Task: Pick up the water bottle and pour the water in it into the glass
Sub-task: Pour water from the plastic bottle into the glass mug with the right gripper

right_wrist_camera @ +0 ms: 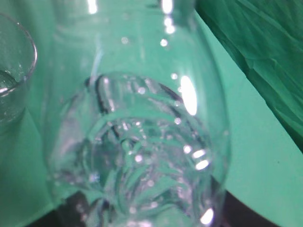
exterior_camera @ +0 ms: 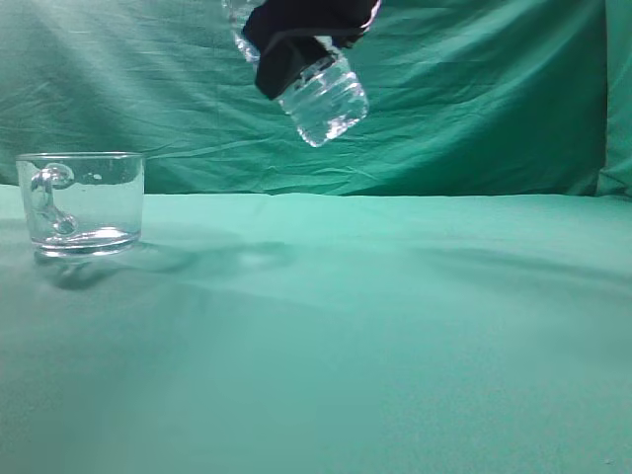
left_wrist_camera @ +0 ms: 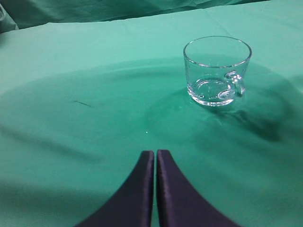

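Observation:
The glass (exterior_camera: 84,202), a short clear mug with a curled handle, stands on the green cloth at the left; it also shows in the left wrist view (left_wrist_camera: 217,71) and at the left edge of the right wrist view (right_wrist_camera: 14,66). My right gripper (exterior_camera: 296,44) is shut on the water bottle (exterior_camera: 324,97) and holds it tilted high above the table, ribbed base lower right, neck up left. The bottle fills the right wrist view (right_wrist_camera: 137,127). The water shows only as glints. My left gripper (left_wrist_camera: 155,156) is shut and empty, high over the cloth, short of the glass.
The green cloth (exterior_camera: 395,326) covers the table and hangs as a backdrop (exterior_camera: 474,89). A faint dark mark (left_wrist_camera: 81,102) lies on the cloth left of the glass.

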Controlling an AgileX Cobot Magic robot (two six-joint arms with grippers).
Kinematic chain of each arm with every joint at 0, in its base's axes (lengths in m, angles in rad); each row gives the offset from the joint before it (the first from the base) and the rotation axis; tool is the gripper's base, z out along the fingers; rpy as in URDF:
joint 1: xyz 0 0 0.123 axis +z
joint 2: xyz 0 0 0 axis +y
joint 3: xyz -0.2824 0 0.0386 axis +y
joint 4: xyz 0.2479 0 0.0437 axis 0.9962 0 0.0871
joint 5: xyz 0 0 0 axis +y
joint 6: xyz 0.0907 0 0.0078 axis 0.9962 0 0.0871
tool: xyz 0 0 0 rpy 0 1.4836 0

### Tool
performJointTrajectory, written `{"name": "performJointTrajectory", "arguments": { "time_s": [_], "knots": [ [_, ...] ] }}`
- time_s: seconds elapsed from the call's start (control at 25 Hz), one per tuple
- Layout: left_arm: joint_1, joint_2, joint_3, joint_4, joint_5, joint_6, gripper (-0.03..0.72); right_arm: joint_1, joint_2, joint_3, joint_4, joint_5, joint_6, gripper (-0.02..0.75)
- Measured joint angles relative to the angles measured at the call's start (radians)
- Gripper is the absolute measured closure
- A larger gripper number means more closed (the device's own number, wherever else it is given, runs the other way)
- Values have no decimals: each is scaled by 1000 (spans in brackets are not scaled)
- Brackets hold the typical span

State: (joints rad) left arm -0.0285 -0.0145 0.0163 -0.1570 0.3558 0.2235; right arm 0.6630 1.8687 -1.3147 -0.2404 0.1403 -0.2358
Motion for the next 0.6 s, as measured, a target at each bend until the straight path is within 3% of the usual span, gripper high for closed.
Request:
{"name": "performJointTrajectory", "arguments": {
  "time_s": [0.2, 0.6],
  "knots": [
    [0, 0, 0, 0, 0, 0, 688, 26, 86, -123, -25, 37, -31, 432],
    [0, 0, 0, 0, 0, 0, 688, 48, 290, -357, -196, 67, -131, 432]
  ]
}}
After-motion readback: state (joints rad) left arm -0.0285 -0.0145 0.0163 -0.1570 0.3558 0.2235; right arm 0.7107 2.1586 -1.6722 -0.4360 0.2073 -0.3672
